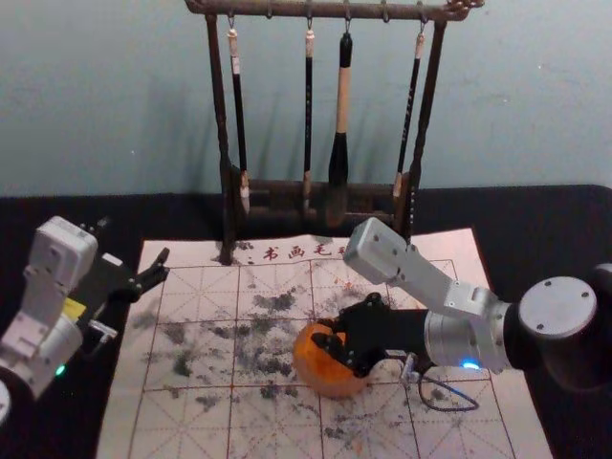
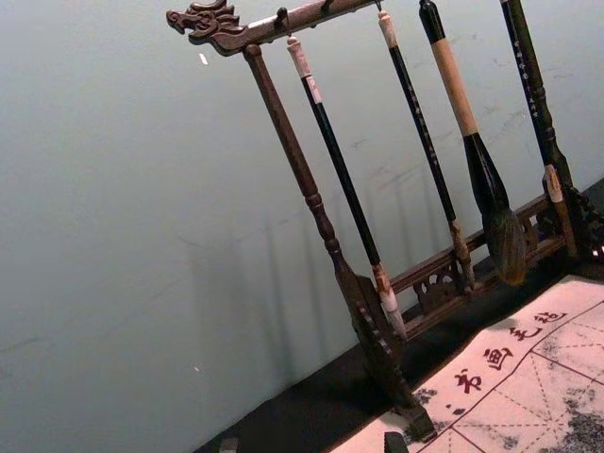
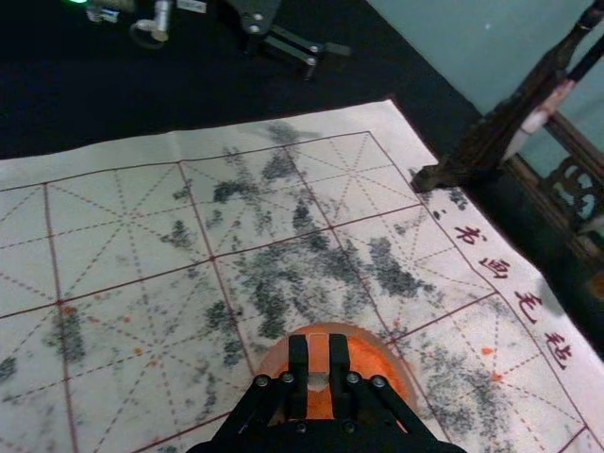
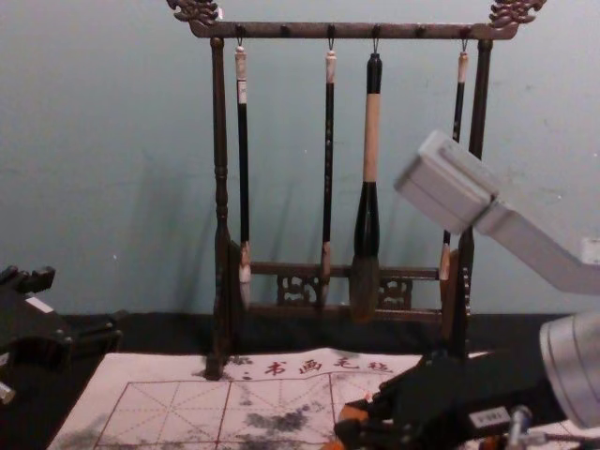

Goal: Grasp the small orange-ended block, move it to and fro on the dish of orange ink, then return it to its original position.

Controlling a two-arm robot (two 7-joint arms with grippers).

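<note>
The right gripper [image 3: 319,364] had the block [image 3: 318,349] pinched in its fingers, over the dish [image 1: 330,385]. Picking up was done; rubbing looked unfinished, and putting back was left. Farther off, the left gripper [image 1: 163,266] was idle by the mat [image 1: 191,411], fingers wide.

Brushes [image 4: 371,141] on a dark rack [image 4: 305,31]

"Where to look from the dish [image 1: 335,382] on the mat [image 1: 182,411]?"

"Towards twelve o'clock, for the rack [image 1: 277,9], at the mat's far edge."

"And on it?"

"Brushes [image 1: 338,172], hung in a row, from eleven o'clock round to one."
</note>
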